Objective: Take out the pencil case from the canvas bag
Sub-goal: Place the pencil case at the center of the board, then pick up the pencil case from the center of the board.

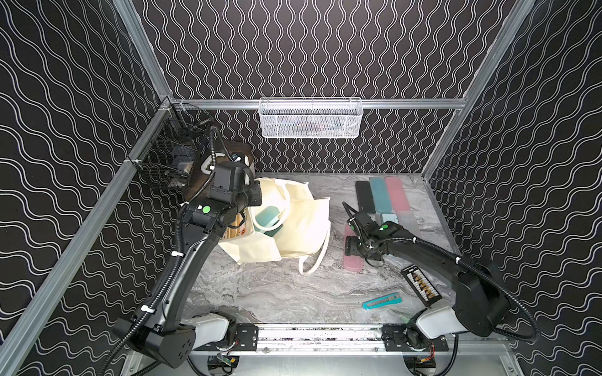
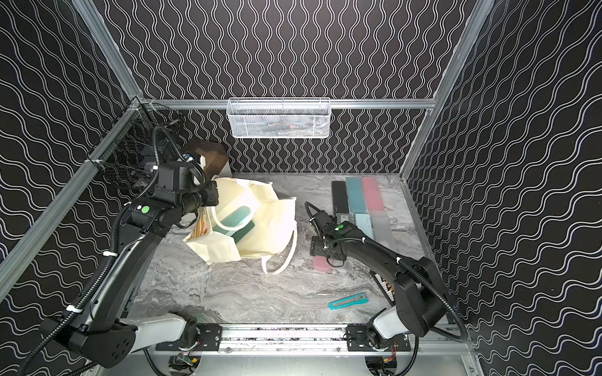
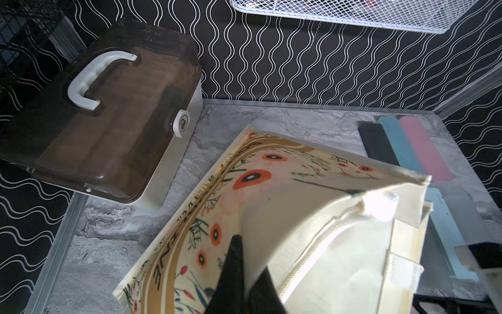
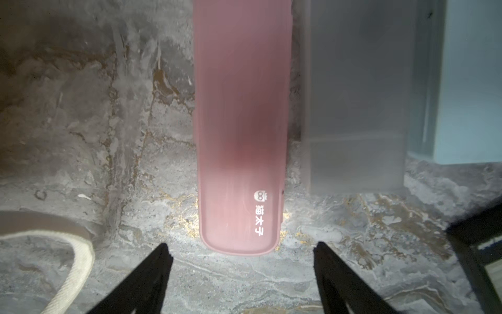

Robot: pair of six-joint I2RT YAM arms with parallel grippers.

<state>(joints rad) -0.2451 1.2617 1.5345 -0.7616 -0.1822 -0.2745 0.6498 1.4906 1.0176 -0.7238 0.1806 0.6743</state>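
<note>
One box stands at far left, close beside the bag, so if I haul the canvas that way the bag could bunch against it. Next comes my left gripper, clenched on the bag's printed wall near its rim and holding the mouth up. The cloth is thin and limp, and I judge the pinch could slide off, letting the mouth fall shut over what is inside. Inside the bag, at the left-middle of the table, a teal case lies on a dark green case, touching it. Pulling the upper one out carelessly could drag the lower one along or catch it on the rim. Further right a strap loops out over the table, between the bag and my right side. My fingers could snag it on the way into the bag and tug the whole bag out of my left pinch. Then comes the pink case, already out of the bag, flat on the table with the frosted case just beside it. My right gripper hangs over its near end, fingers spread wide and holding nothing. If I lift off crooked, a fingertip could clip the pink case and shove it into its neighbour.
</note>
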